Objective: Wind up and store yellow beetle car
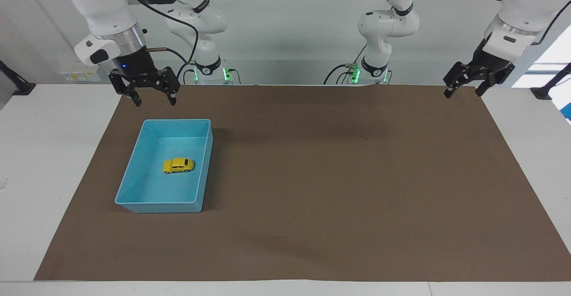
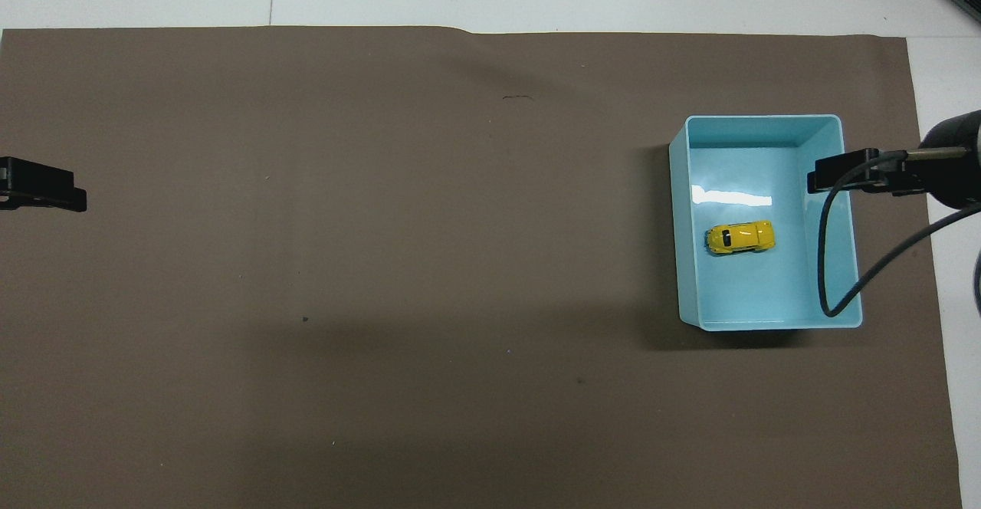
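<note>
The yellow beetle car (image 1: 178,165) stands on its wheels on the floor of the light blue bin (image 1: 165,120). The overhead view also shows the car (image 2: 740,237) in the middle of the bin (image 2: 762,118). My right gripper (image 1: 154,102) is open and empty. It hangs in the air over the bin's rim toward the right arm's end of the table, clear of the car, and shows in the overhead view (image 2: 831,172) too. My left gripper (image 1: 462,92) is open and empty. It waits, raised over the mat's corner at the left arm's end (image 2: 46,193).
A brown mat (image 1: 339,175) covers most of the white table (image 1: 44,153). A black cable (image 2: 824,279) from the right arm loops over the bin's side in the overhead view.
</note>
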`<state>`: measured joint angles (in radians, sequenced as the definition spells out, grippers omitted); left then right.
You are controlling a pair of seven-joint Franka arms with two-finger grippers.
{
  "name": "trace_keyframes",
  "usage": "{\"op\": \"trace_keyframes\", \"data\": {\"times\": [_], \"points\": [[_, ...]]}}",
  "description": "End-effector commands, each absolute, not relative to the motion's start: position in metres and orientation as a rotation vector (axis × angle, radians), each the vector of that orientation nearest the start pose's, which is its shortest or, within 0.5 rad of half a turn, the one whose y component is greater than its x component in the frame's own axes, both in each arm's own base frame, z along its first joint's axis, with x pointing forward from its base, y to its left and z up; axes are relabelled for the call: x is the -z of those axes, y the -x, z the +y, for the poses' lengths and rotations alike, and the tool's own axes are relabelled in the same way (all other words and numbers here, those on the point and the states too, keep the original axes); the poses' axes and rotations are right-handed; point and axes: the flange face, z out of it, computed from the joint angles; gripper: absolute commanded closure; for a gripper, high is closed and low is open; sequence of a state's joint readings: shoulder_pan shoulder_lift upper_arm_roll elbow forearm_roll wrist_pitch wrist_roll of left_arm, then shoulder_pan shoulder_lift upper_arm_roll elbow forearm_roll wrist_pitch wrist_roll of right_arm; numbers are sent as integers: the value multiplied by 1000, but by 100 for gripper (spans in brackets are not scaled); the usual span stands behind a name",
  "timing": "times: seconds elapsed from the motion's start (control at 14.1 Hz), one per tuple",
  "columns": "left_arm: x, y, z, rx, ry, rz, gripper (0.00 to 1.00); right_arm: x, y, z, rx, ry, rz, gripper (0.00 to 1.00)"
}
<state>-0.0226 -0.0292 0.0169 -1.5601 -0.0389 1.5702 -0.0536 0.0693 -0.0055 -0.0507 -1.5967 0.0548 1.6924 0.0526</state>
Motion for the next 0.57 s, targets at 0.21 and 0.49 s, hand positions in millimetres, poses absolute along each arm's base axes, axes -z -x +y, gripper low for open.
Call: {"op": "trace_keyframes", "data": {"times": [0.21,0.49], "points": [[-650,-540,-5,50,3183,-76,0,-631,-562,17,148,3062,79,0],[-650,-540,-5,50,3183,-76,0,-630,-562,17,141,3064,79,0]]}}
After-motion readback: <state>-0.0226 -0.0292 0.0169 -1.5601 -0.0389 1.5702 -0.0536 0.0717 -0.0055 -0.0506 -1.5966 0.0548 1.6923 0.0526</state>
